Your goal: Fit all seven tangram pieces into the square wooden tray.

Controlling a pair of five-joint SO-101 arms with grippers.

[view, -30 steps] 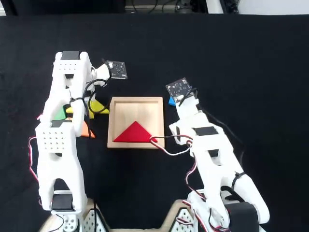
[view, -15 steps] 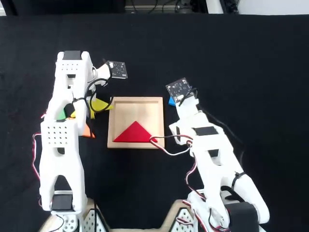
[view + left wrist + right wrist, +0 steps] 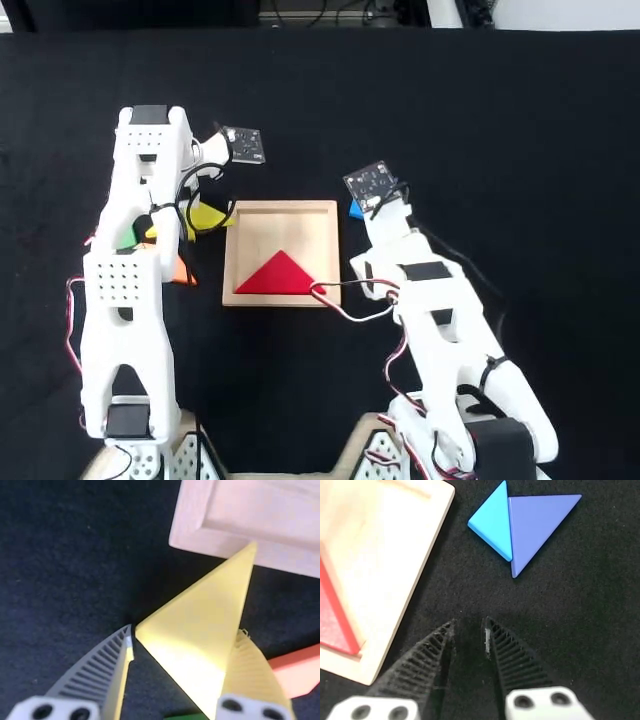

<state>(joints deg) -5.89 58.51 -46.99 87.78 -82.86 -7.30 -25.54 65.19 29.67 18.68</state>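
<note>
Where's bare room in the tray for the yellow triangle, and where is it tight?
Free: the tray floor from its far rim down to the red triangle, plus wedges either side of it. Crowded: outside the tray's left rim, where the left gripper holds the yellow triangle beside the orange piece.

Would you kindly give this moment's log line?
left jaws: shut on yellow triangle | right jaws: open, empty | tray: red triangle inside

Yellow triangle (image 3: 200,630), red triangle (image 3: 277,273), pale tray (image 3: 283,209)
</note>
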